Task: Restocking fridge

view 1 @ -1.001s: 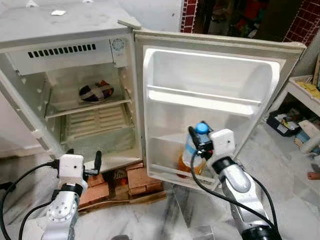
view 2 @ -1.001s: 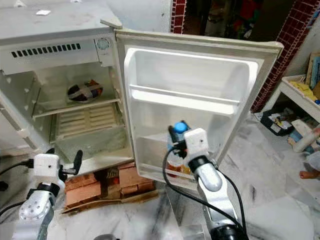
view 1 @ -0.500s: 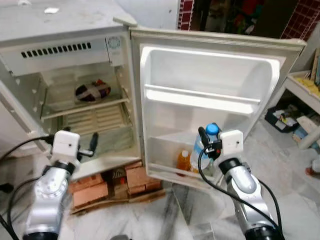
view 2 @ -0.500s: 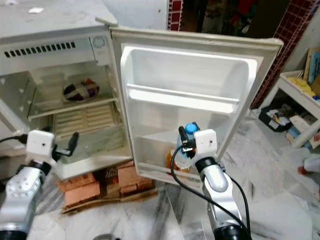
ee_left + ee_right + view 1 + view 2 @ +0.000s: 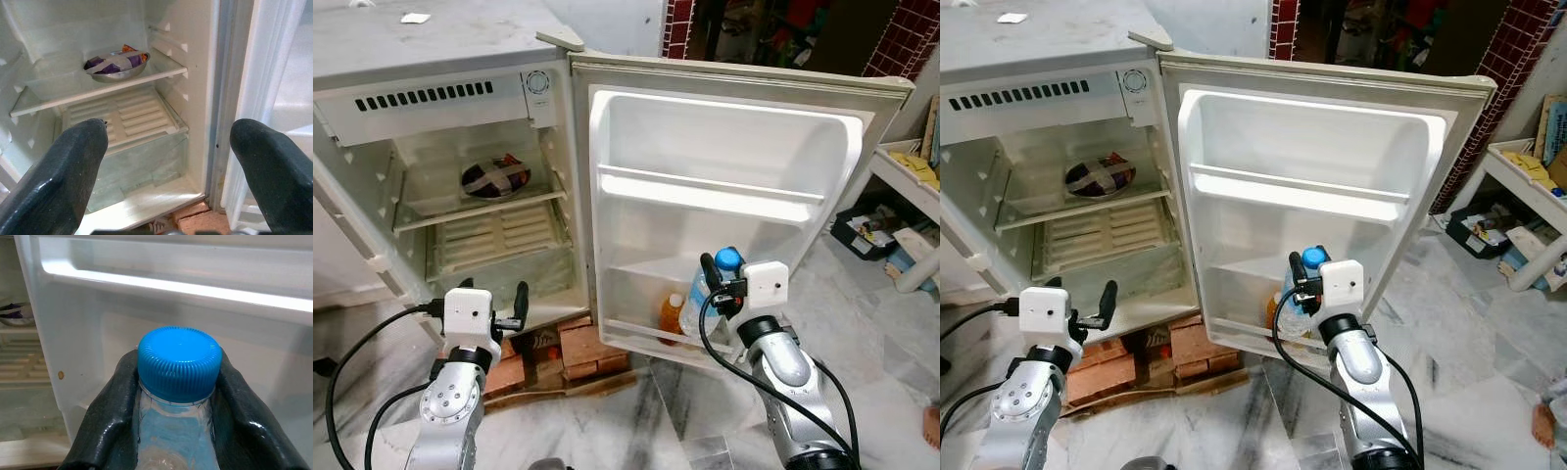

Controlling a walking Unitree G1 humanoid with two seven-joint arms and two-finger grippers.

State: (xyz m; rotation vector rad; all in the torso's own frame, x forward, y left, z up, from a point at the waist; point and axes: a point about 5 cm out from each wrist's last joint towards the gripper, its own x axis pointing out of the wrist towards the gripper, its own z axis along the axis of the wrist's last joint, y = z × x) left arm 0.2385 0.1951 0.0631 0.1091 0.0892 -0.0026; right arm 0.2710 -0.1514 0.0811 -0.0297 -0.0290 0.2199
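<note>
Blue-capped bottle [image 5: 177, 382] — clamped between right gripper [image 5: 717, 279] fingers, in door shelf [image 5: 646, 328].

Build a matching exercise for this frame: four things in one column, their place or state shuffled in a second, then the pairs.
1. water bottle
2. orange bottle
3. metal bowl
4. left gripper

A. on the glass shelf inside the fridge
B. open, holding nothing
C. clamped at the neck by the right gripper
D. standing free in the door's bottom shelf

Pairs: 1-C, 2-D, 3-A, 4-B

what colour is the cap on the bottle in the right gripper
Blue, ribbed cap; clearest in the right wrist view.
</note>
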